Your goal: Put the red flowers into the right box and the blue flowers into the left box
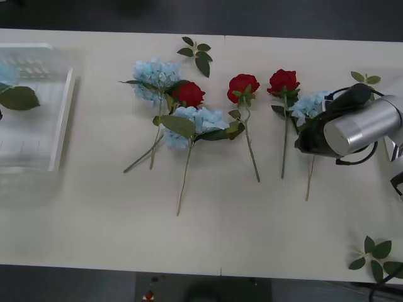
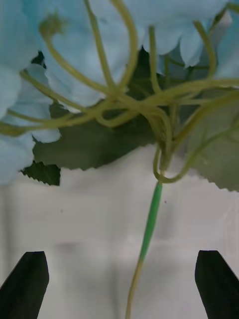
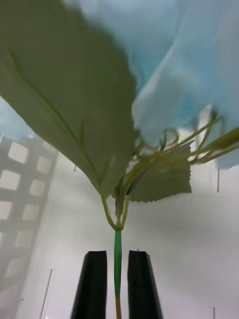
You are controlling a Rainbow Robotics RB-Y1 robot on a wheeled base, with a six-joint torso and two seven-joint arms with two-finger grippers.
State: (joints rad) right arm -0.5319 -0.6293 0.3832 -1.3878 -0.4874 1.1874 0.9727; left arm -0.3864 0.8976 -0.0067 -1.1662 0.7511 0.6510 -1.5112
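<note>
The blue flowers are lying partly on the table (image 1: pixel 94 214) and partly at the left box (image 1: pixel 60 119). Two blue clusters (image 1: pixel 154 75) (image 1: pixel 198 119) are resting left of centre, tangled with one red rose (image 1: pixel 189 94), their stems running toward the near edge. A third blue cluster (image 1: pixel 308 104) is sitting at the right, just under the right arm (image 1: pixel 352 126), which is hanging low over it. In the right wrist view that cluster (image 2: pixel 149 30) is spreading above its thin stem (image 2: pixel 149 224), and the black fingers (image 2: pixel 25 284) are standing wide apart at the corners, the stem running between them untouched. The right gripper (image 2: pixel 122 286) is hovering over the table.

The left gripper (image 3: pixel 118 284) is letting go of a green stem (image 3: pixel 118 259) between its two black fingers (image 3: pixel 92 284), still nearly together. Above it a blue bloom (image 3: pixel 189 65) and a large leaf (image 3: pixel 64 94) are looming close. Behind, the slotted base of the left box (image 3: pixel 20 179) is showing. In the front view a leaf (image 1: pixel 19 97) and a bit of blue are lying over that box.

Two more roses (image 1: pixel 242 85) (image 1: pixel 283 80) are lying side by side right of centre, stems pointing toward the near edge. Loose leaf sprigs (image 1: pixel 196 53) (image 1: pixel 376 255) are scattered at the far and near right edges.
</note>
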